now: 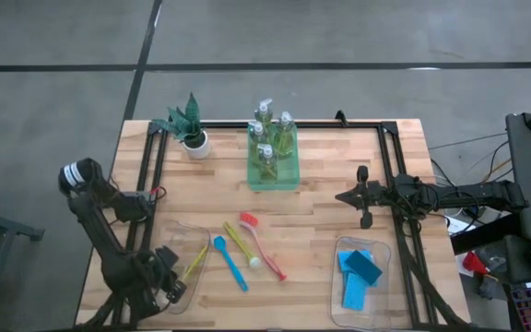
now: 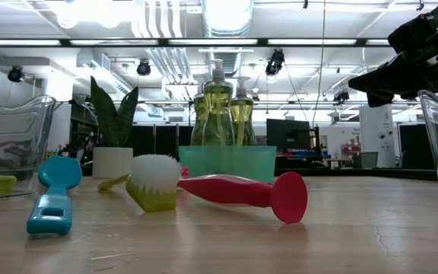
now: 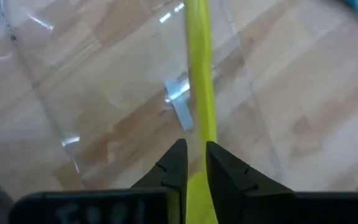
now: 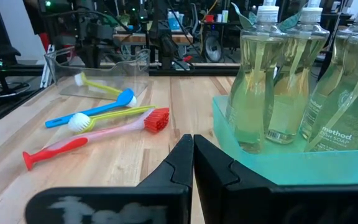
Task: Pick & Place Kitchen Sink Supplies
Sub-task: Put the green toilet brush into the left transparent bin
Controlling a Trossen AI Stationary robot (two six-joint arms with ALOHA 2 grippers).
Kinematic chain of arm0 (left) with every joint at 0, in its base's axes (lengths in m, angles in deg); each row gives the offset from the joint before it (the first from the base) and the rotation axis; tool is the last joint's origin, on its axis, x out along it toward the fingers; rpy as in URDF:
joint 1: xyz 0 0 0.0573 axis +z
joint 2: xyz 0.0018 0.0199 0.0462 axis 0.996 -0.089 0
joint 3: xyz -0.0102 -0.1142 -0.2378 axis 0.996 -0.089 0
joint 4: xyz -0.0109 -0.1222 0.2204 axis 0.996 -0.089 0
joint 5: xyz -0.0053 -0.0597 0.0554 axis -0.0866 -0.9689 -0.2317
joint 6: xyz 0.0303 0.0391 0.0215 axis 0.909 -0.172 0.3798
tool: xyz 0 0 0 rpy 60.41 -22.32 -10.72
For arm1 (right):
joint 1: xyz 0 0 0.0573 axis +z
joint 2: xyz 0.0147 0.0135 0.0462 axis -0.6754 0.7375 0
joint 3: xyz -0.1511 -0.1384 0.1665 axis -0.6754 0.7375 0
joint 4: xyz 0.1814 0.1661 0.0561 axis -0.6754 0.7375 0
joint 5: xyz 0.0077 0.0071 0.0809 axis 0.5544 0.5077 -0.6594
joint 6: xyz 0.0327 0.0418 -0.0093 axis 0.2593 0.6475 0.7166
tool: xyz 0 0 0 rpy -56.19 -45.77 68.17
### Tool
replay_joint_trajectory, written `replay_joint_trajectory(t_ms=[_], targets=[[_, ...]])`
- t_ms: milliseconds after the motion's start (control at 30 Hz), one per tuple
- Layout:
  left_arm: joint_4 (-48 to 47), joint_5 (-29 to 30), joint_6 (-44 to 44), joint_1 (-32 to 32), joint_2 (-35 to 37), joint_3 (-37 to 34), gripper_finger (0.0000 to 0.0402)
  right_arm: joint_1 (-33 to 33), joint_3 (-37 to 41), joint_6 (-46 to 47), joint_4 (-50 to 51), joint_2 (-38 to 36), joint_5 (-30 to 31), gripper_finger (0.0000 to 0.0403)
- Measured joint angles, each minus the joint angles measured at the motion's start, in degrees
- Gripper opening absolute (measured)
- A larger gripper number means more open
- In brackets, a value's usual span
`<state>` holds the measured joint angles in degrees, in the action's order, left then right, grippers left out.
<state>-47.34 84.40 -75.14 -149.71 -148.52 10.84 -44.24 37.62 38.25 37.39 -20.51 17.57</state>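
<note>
Four brushes sit on your table: a yellow brush [image 1: 194,263] lying partly inside the clear bin [image 1: 175,242] at the near left, and a blue brush [image 1: 230,262], a yellow-green brush [image 1: 241,247] and a pink-red brush [image 1: 263,244] loose on the wood just beside that bin. Your left gripper [image 3: 194,163] is down in the bin, fingers [image 3: 174,165] narrowly parted on either side of the yellow handle; you cannot tell whether they pinch it. Your right gripper [image 1: 362,196] hangs over the table's right half, pressed together and empty, well apart from the brushes. Four soap bottles [image 1: 266,162] stand upright in the green tray [image 1: 273,182] at the far middle. Blue and teal sponges [image 1: 360,274] lie in the near-right bin [image 1: 340,297]. A potted plant [image 1: 190,129] stands left of the tray.
</note>
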Motion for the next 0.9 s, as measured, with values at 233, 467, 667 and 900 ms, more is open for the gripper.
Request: replay_joint_trajectory(t_ms=[233, 467, 667, 900], targets=[[-2.24, 2.86, 2.91, 0.04, 8.02, 0.01, 0.0054, 0.01, 0.00, 0.01, 0.00, -0.02, 0.00, 0.0008], [-1.19, 23.96, 14.31, 0.50, 15.58, 2.05, 0.0054, 0.02, 0.00, 0.01, -0.02, -0.04, -0.01, 0.0008], [6.89, 41.37, 44.47, 2.37, 19.12, 4.43, 0.0096, 0.01, 0.00, 0.01, 0.00, -0.04, 0.00, 0.0008], [21.81, 39.37, 76.38, 11.39, 19.68, 4.13, 0.0192, -0.01, 0.00, -0.01, -0.02, -0.04, 0.00, 0.0008]])
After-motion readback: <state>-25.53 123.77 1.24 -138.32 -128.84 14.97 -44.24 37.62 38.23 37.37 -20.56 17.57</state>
